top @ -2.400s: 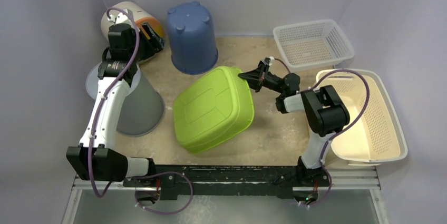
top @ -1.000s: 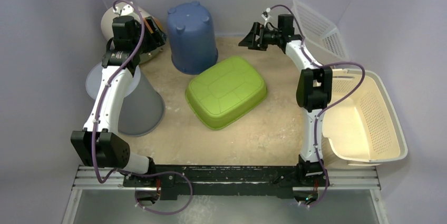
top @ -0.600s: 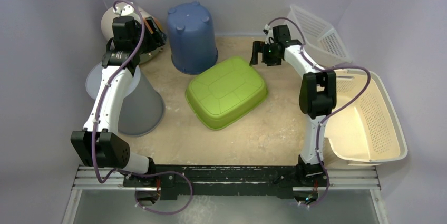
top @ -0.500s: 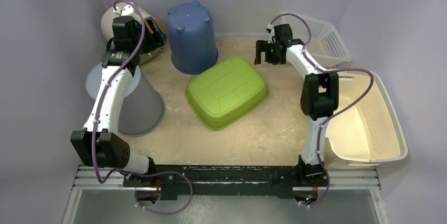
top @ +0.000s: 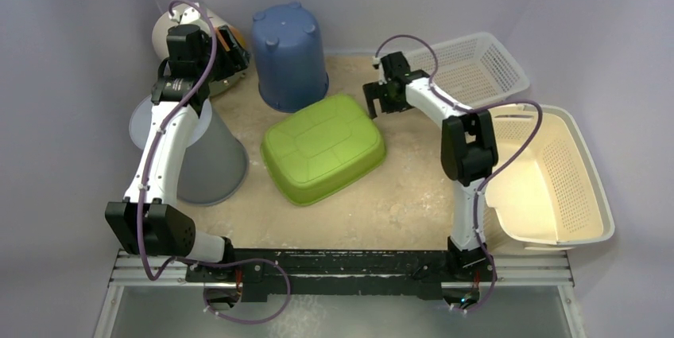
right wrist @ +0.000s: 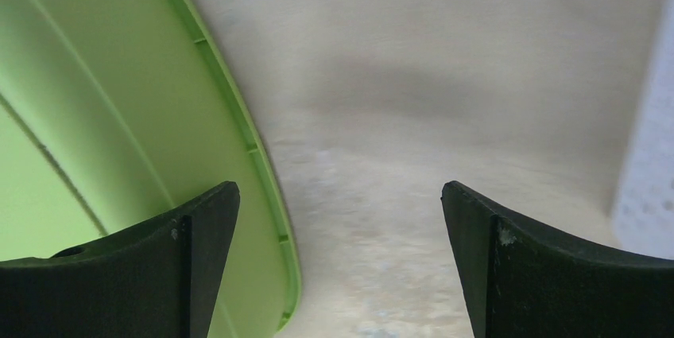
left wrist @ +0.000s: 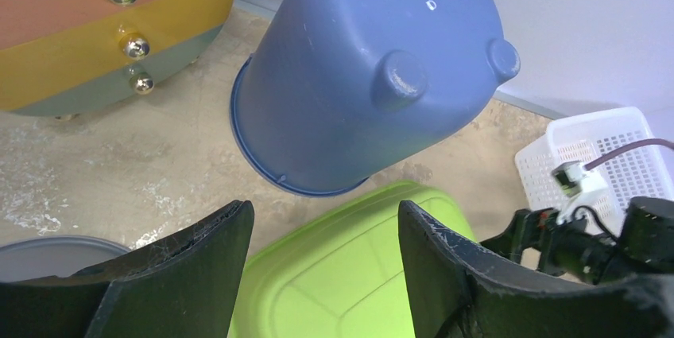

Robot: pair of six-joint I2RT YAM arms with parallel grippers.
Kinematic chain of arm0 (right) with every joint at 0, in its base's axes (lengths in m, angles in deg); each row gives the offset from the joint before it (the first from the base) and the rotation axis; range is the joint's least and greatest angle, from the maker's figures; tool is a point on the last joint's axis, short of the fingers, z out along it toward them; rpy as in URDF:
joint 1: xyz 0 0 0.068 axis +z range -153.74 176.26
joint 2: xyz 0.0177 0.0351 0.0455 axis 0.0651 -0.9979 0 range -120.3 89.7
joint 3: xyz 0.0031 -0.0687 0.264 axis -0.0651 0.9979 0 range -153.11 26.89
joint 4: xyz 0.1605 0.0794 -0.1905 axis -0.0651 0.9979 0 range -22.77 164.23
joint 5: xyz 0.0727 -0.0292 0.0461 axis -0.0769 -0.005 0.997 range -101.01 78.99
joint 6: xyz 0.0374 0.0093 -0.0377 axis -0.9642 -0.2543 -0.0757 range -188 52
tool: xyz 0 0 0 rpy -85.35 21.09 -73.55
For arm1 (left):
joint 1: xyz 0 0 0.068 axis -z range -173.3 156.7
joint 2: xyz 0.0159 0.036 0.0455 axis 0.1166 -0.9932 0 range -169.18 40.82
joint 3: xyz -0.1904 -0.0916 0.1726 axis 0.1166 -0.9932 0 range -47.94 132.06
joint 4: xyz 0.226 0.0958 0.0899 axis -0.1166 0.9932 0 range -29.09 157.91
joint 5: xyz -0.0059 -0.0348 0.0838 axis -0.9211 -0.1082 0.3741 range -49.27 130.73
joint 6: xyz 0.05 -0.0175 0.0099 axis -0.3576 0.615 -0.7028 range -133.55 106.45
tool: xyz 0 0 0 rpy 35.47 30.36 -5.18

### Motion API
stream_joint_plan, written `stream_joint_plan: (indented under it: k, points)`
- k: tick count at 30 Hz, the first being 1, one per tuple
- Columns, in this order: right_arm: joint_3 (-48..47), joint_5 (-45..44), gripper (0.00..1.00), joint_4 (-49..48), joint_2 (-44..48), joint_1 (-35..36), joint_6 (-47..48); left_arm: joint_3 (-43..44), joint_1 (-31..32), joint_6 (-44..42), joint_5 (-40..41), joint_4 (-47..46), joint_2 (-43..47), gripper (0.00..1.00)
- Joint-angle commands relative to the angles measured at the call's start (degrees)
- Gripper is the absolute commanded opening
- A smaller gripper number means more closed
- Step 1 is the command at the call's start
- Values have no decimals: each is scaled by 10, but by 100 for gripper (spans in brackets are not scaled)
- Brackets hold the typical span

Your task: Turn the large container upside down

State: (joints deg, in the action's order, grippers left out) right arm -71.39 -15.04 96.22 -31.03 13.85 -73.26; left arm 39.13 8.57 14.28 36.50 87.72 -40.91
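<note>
Green tub (top: 323, 149): 1, inverted
Blue bucket (top: 289, 56), grey bucket (top: 211, 155): 2, inverted
White basket (top: 509, 67), cream basket (top: 568, 179): 2, upright
Left claw (left wrist: 322, 211): spread
Right claw (right wrist: 338, 191): spread

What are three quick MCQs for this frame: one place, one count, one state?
1. Where is the right gripper? A near-left corner; B near-right corner; C far side, beside the green tub rim.
2. How many perforated baskets? A one; B two; C four.
3. How does the green tub lie? A bottom up; B open side up; C standing on edge.
Answers: C, the tub's rim shows between its open fingers in the right wrist view; B, a white basket and a cream basket; A, its ribbed base faces the top camera.
</note>
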Motion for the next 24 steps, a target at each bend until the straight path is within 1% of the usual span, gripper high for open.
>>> stream_joint_plan:
  k: [1,4,8,14,17,18,21,24]
  points:
    - [22,35,100,13,32,61,-2,1,-9,-9,1,-11,21,67]
    - [17,52,100,15,36,101,-7,0,-11,-9,2,-14,22,67]
    - [-23,75,100,22,15,151,-16,-3,-12,-3,2,-22,22,67]
    - [-89,91,100,30,-23,180,-23,-8,-12,4,0,-33,25,67]
    - [-110,78,100,61,-31,181,-26,-8,-12,4,-1,-32,25,67]
    - [-112,59,100,66,-27,181,-35,-8,-12,4,-2,-32,26,67]
    - [-111,-18,100,77,-3,180,-21,-9,-12,1,-3,-29,25,67]
    - [-111,-92,100,84,36,179,-1,-13,-12,0,0,-28,24,69]
